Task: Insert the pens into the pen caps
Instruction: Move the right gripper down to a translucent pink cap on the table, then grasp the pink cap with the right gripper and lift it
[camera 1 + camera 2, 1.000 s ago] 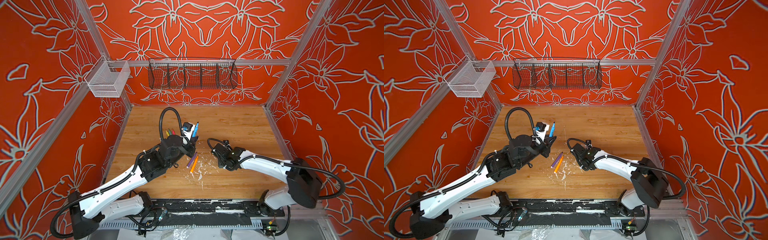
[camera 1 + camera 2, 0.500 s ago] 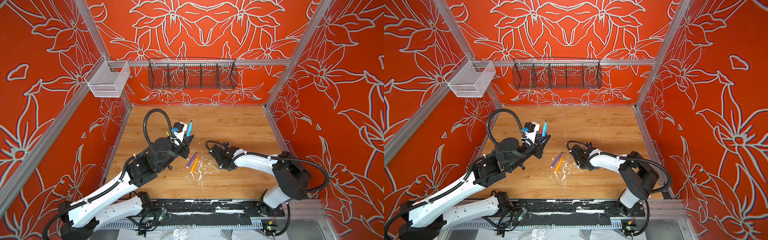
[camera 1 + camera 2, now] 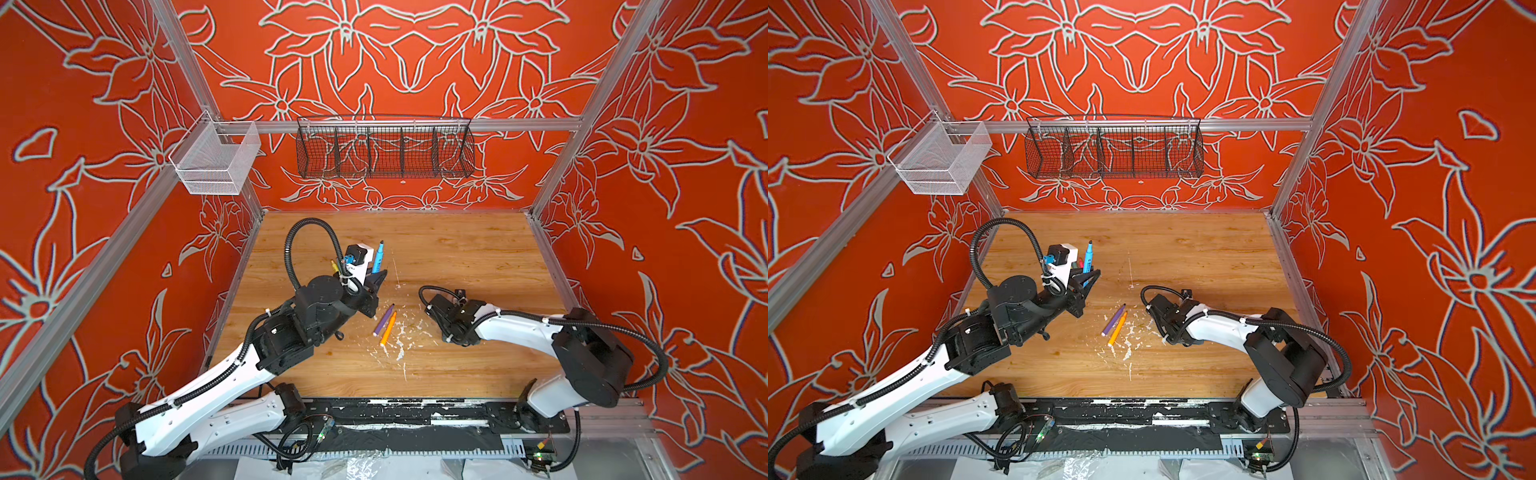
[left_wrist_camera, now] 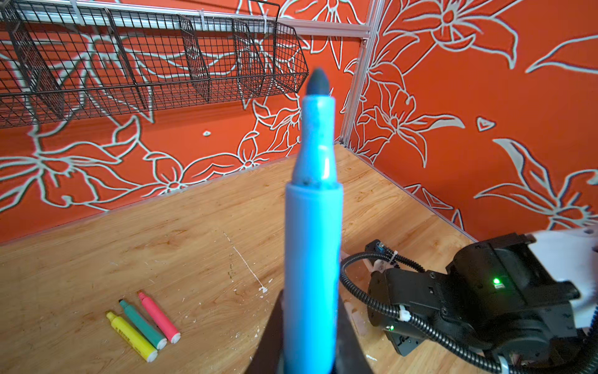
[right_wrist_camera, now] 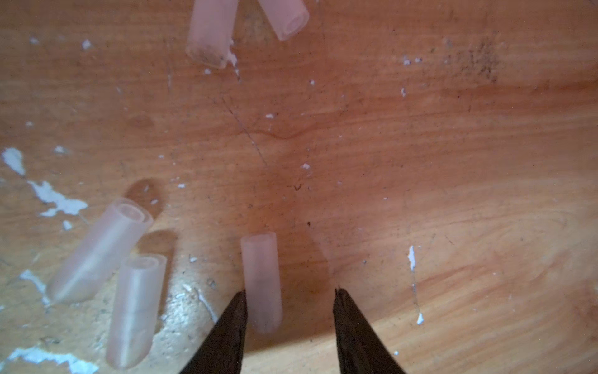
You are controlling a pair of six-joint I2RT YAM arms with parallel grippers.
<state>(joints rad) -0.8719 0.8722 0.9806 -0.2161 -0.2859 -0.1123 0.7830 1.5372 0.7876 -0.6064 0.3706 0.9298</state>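
Observation:
My left gripper (image 3: 376, 282) (image 4: 310, 356) is shut on the blue pen (image 3: 377, 259) (image 4: 312, 226), which stands upright with its dark tip up. The purple pen (image 3: 383, 319) and the orange pen (image 3: 388, 328) lie side by side mid-table. The yellow pen (image 4: 132, 336), green pen (image 4: 142, 323) and pink pen (image 4: 158, 317) lie together behind the left arm. My right gripper (image 5: 289, 301) points down at the table, open around a clear pen cap (image 5: 261, 278). One finger touches the cap and a gap remains on its other side. Several more pen caps (image 5: 97, 249) lie nearby.
White paint flecks (image 3: 399, 353) are scattered on the wooden table (image 3: 478, 257). A black wire basket (image 3: 384, 149) hangs on the back wall. A white mesh basket (image 3: 216, 160) hangs on the left rail. Red walls close in three sides.
My left gripper has carried the blue pen a little to the left and kept it upright. The right arm's elbow has shifted slightly while its wrist stays low over the caps.

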